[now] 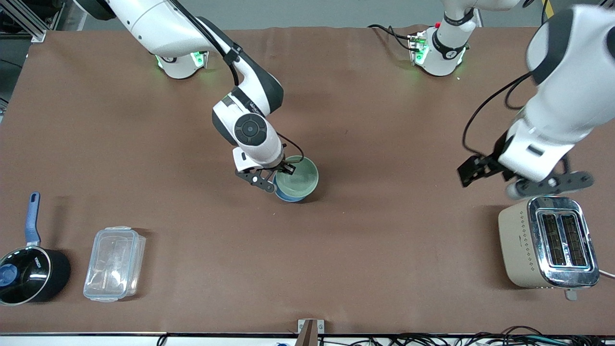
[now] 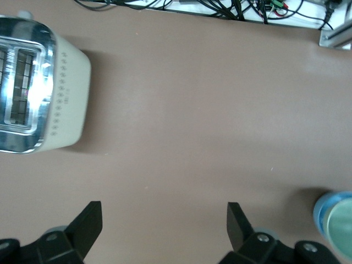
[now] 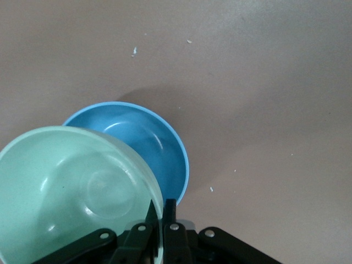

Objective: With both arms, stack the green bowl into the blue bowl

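The green bowl (image 1: pixel 299 179), pale glossy sage, hangs tilted over the blue bowl (image 1: pixel 288 196), its rim pinched between the fingers of the right end effector (image 1: pixel 283 170). In the right wrist view the green bowl (image 3: pixel 71 192) overlaps the sky-blue bowl's (image 3: pixel 157 148) open mouth, with the blue rim showing past it. The blue bowl sits on the brown tabletop (image 1: pixel 384 250) directly below that end effector, with bare surface all around it. The left end effector (image 1: pixel 523 179) moves with fingers spread wide well above and to one side of a beige toaster (image 1: pixel 547 242) at its own end of the tabletop. Toward the right arm's end lie a clear lidded container (image 1: pixel 114 263) and a black saucepan (image 1: pixel 29 274); the white writing on the saucepan is unreadable.
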Action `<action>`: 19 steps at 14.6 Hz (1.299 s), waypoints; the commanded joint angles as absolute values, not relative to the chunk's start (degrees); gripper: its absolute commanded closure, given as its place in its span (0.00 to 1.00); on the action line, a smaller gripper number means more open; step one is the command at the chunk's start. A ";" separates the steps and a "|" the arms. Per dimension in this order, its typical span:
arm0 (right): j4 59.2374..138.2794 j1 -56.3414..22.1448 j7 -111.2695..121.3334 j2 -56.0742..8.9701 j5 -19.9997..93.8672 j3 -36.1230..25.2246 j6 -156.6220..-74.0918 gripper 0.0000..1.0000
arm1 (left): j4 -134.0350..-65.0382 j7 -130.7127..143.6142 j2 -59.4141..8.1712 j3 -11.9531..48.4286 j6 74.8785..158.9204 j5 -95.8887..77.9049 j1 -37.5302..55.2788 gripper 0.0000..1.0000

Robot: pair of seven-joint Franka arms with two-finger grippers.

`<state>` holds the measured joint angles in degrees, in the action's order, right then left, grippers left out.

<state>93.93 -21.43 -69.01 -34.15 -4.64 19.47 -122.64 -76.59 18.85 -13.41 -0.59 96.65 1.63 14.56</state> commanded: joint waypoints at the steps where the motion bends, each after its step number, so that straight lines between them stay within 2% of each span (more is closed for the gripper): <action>1: 94.57 -21.71 -70.49 -33.93 -6.06 19.51 -122.52 0.99 | -78.13 14.25 -9.50 -0.17 93.44 2.02 13.27 0.00; 4: 95.36 -21.71 -70.49 -34.10 -6.24 19.51 -123.57 0.99 | -78.75 7.50 -6.86 -0.88 87.92 1.76 12.31 0.00; 6: 95.54 -21.71 -70.49 -34.28 -6.59 19.51 -123.75 0.98 | -80.15 3.97 -5.02 0.08 85.35 1.32 8.54 0.00; 10: 95.45 -21.62 -70.49 -35.07 -7.03 19.51 -123.84 0.97 | -85.51 3.51 -1.32 5.88 85.34 0.26 2.04 0.00; 12: 95.36 -21.45 -70.49 -35.51 -7.12 19.42 -123.84 0.96 | -87.01 3.52 -0.36 6.07 85.69 0.26 1.58 0.00; 13: 95.27 -21.36 -70.49 -35.86 -7.12 19.42 -123.75 0.91 | -87.36 3.52 -0.18 6.15 86.04 0.26 1.50 0.00; 14: 95.19 -21.01 -70.40 -35.86 -7.12 19.51 -123.58 0.72 | -87.45 4.12 0.26 6.24 86.04 0.35 1.67 0.00; 15: 94.92 -20.57 -70.05 -35.77 -7.03 19.51 -123.14 0.31 | -87.45 4.22 0.35 6.24 86.31 0.44 1.67 0.00; 16: 94.75 -20.48 -70.31 -35.34 -7.03 19.42 -123.05 0.00 | -87.45 4.22 0.35 6.24 86.66 0.44 1.67 0.00; 19: 92.91 -17.42 -69.09 -31.05 -7.73 19.25 -117.81 0.00 | -88.24 4.22 0.96 6.33 87.45 0.35 1.67 0.00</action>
<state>93.35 -20.55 -69.12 -35.43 -6.18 18.75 -122.14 -85.73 3.98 -1.19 5.65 85.82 0.94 2.42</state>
